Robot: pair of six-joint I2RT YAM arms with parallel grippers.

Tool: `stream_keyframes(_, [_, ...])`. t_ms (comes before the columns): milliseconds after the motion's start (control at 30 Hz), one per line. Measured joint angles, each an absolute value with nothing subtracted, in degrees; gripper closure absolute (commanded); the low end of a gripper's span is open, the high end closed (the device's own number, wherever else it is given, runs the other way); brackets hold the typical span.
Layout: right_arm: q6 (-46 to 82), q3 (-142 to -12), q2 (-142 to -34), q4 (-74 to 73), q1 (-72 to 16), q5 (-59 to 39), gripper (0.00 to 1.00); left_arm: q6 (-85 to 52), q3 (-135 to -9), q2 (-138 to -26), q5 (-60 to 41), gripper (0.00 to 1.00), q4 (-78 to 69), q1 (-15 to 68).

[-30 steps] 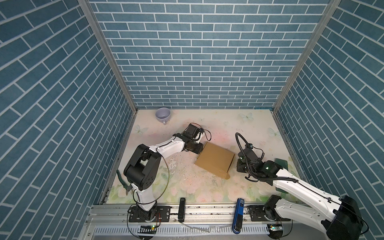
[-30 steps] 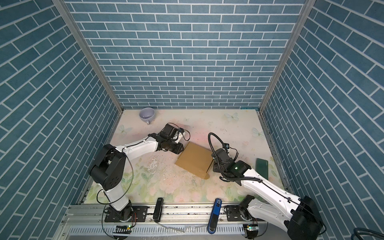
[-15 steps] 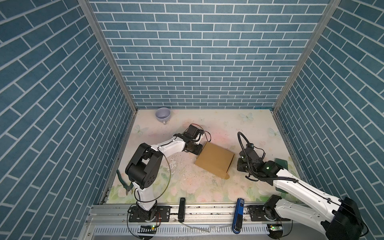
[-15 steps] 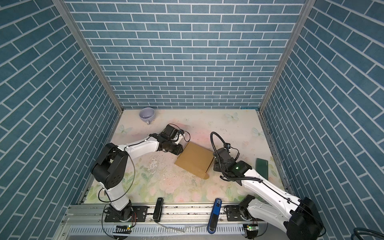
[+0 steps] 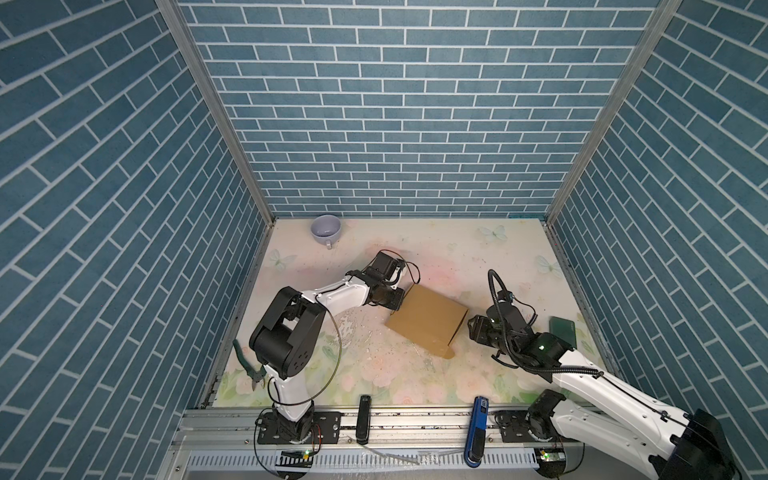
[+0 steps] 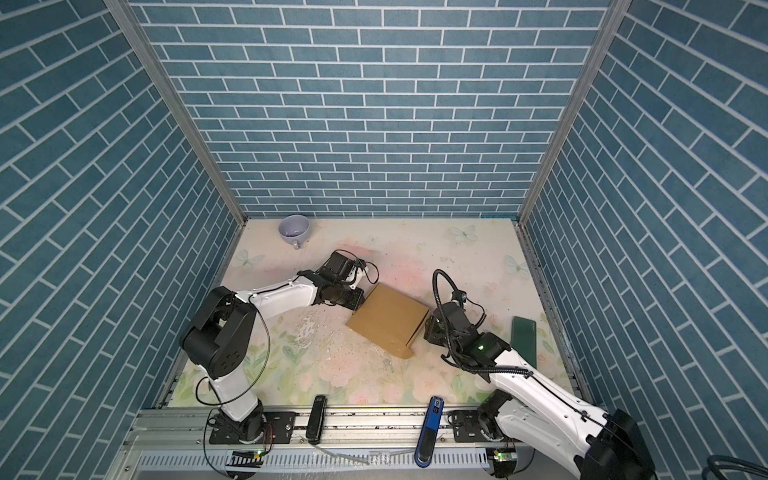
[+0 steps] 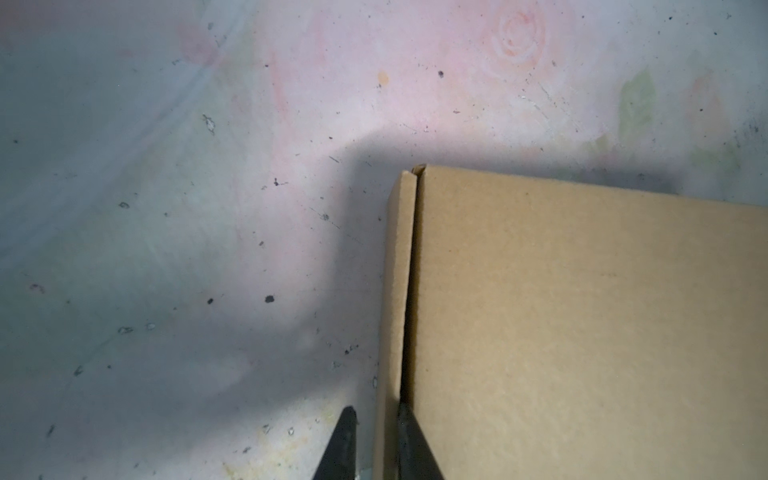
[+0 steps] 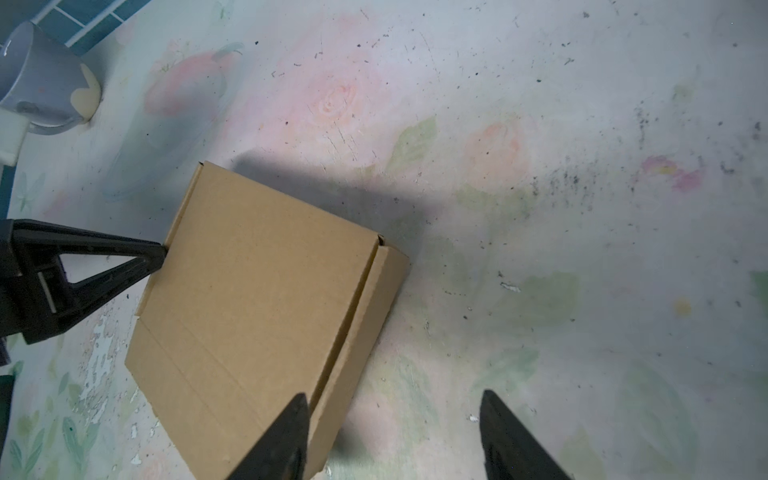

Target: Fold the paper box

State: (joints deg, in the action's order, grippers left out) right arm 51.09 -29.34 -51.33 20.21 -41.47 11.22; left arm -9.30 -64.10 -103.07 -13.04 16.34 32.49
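Right gripper [image 8: 392, 397] has opened beside the paper box [image 8: 257, 299]; fingers [image 8: 286, 440] cropped.

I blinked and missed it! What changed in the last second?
The right end effector opened wide at the edge of the box. The left end effector narrowed around the box's side wall. The box turned slightly and the cup stayed put.

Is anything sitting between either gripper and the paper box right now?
Nothing visible. The fingers of the left gripper straddle one side wall of the paper box; the open right gripper is at the opposite wall.
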Motion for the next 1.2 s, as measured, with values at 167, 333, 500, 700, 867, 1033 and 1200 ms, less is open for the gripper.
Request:
stream_keyframes(167, [54.2,-25.5,-51.9,13.3,-40.6,8.2,0.27,-10.6,-63.2,-102.8,-13.1,0.8,15.0,32.2])
stream_keyframes(333, [57.2,-22.7,-55.7,2.7,-39.7,5.0,0.27,-11.1,-62.8,-102.7,-13.1,0.81,14.5,32.2])
stream_keyframes(500, [61.1,-20.0,-62.5,-9.3,-39.2,2.7,0.27,-11.2,-62.5,-102.7,-13.1,0.8,14.0,32.2])
stream_keyframes(700, [64.9,-16.9,-69.7,-22.5,-39.1,1.0,0.27,-11.4,-62.2,-102.7,-13.1,0.8,13.6,32.2])
stream_keyframes(867, [66.6,-16.7,-75.1,-32.7,-39.0,-1.0,0.3,-11.7,-62.0,-102.7,-13.1,0.8,13.4,32.2])
stream_keyframes(1033, [67.3,-16.7,-78.2,-39.3,-39.0,-2.9,0.32,-11.8,-62.0,-102.7,-12.8,0.79,13.4,32.1])
stream_keyframes(1200, [67.3,-16.8,-78.1,-41.3,-38.9,-3.8,0.33,-11.8,-62.0,-102.7,-12.3,0.76,13.6,32.0])
